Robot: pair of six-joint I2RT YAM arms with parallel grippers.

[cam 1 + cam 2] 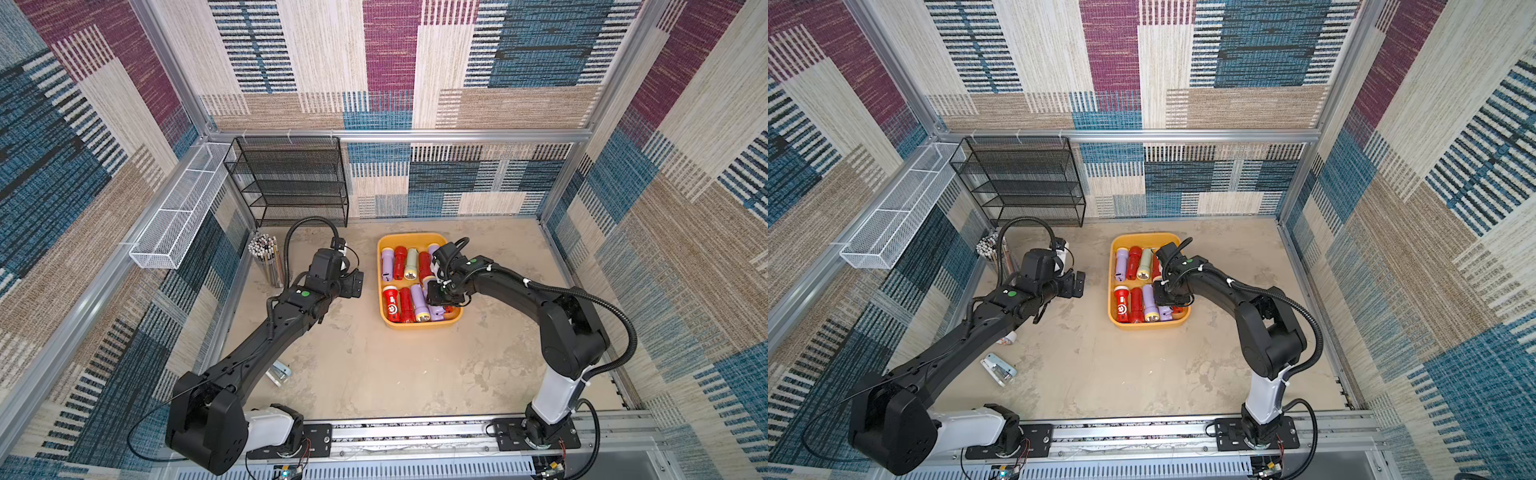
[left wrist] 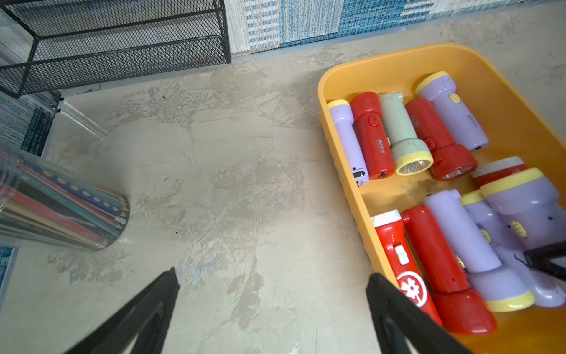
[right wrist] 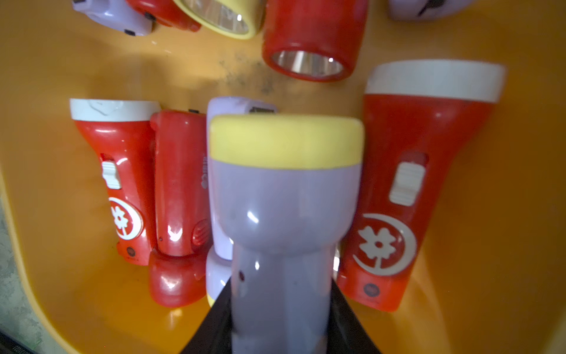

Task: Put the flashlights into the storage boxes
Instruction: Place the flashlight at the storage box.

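The storage box is a yellow-orange tray (image 1: 417,326) (image 1: 1148,325) (image 2: 343,159) at the middle back of the table. Several flashlights lie in it in two rows, red (image 1: 400,262), lilac (image 1: 387,264) and pale green (image 1: 410,264). My right gripper (image 1: 440,297) (image 3: 280,288) hangs over the near row, shut on the handle of a lilac flashlight with a yellow head (image 3: 284,190) (image 2: 526,208), which sits just above the ones lying there. My left gripper (image 1: 355,284) (image 2: 273,272) is open and empty over bare table, left of the tray.
A black mesh rack (image 1: 291,183) stands at the back left, with a white wire basket (image 1: 178,216) on the left wall. A clear cup of pencils (image 1: 268,259) (image 2: 61,211) stands behind the left arm. A small stapler (image 1: 998,369) lies near the left arm.
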